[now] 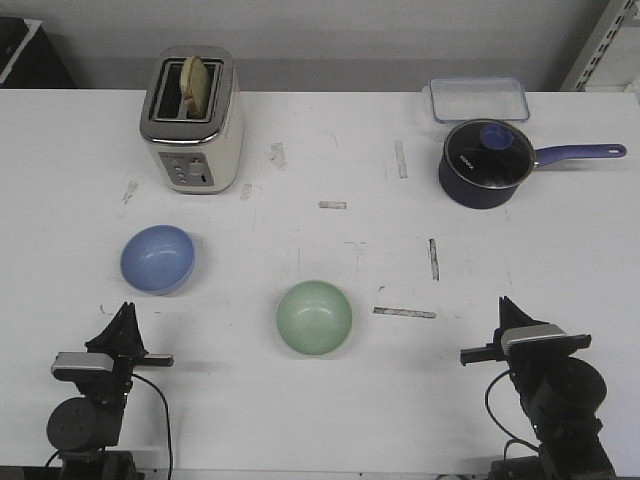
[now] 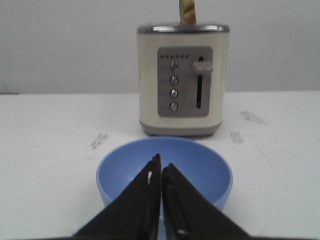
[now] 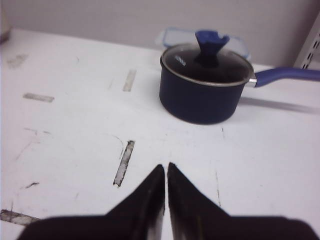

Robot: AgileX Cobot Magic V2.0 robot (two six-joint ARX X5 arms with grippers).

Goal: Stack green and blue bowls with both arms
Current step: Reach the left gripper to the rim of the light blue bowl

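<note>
While both arms sit low at the near edge of the worktop [image 1: 330, 400], each pair of jaws is seen pressed together with nothing pinched between them. The left gripper [image 1: 124, 312] points away from the robot, and its tips are held just short of the blue bowl [image 1: 157, 259]; in the left wrist view the closed left gripper [image 2: 161, 162] overlaps the near rim of the blue bowl [image 2: 165, 167], though contact cannot be confirmed. The right gripper [image 1: 505, 305] is likewise closed to a narrow seam, and in the right wrist view the right gripper [image 3: 166, 169] is seen over bare, scuffed worktop [image 3: 75, 130].

The blue bowl is placed upright on the left side, and the green bowl [image 1: 314, 317] is placed upright near the middle, to the right of and nearer than the blue one; the two are well apart and unstacked. The green bowl lies between the two grippers, closer to neither by any clear margin.

Behind the blue bowl a cream toaster [image 1: 192, 118] is found, with a slice of bread [image 1: 198, 84] standing in a slot. At the far right a dark navy saucepan [image 1: 486, 164] with a glass lid and a long handle is set, and behind it a clear lidded container [image 1: 478, 98].
</note>
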